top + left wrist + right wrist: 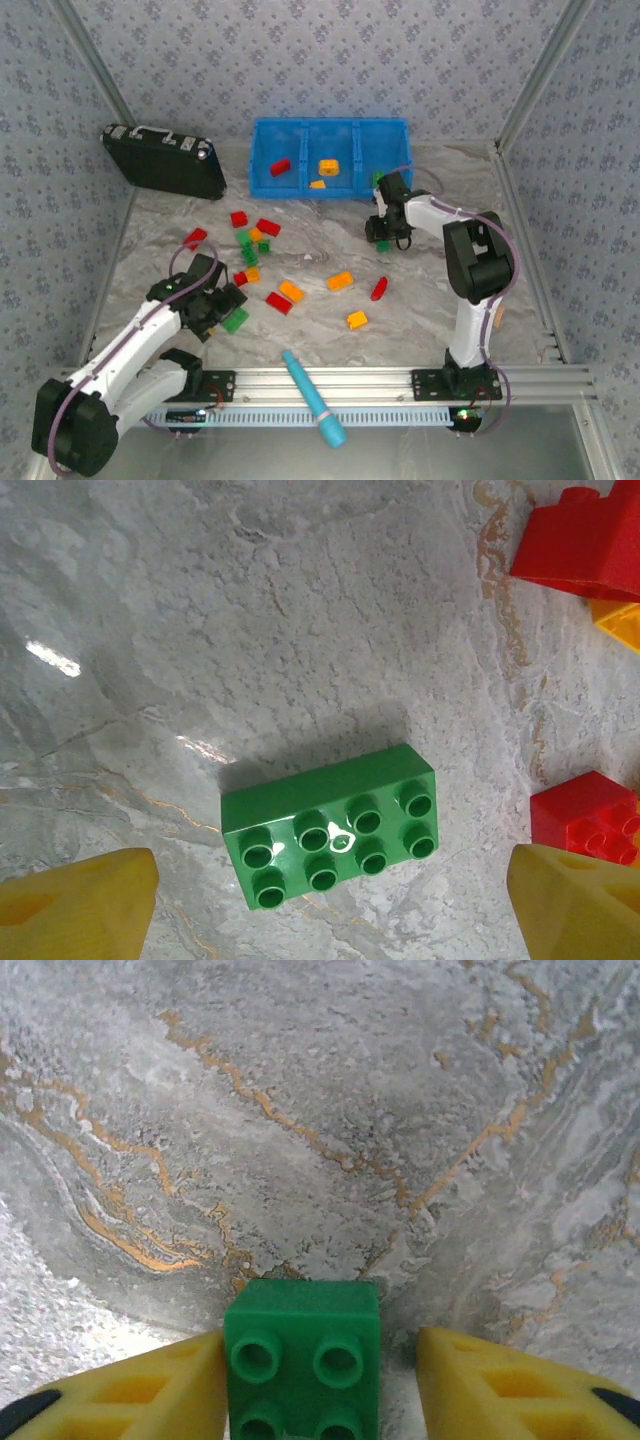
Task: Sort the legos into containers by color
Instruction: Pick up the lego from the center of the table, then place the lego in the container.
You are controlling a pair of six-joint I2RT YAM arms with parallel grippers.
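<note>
Left jaws astride green brick point(330, 825), red bricks point(585, 530) outside

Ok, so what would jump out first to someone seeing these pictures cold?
Probably the bright blue bin at the far side of the marble table, with red, orange and green bricks scattered in front of it. Next comes the green eight-stud brick lying flat under the open left pincer. A smaller green brick sits inside the right pincer, with a gap showing on one side.
</note>
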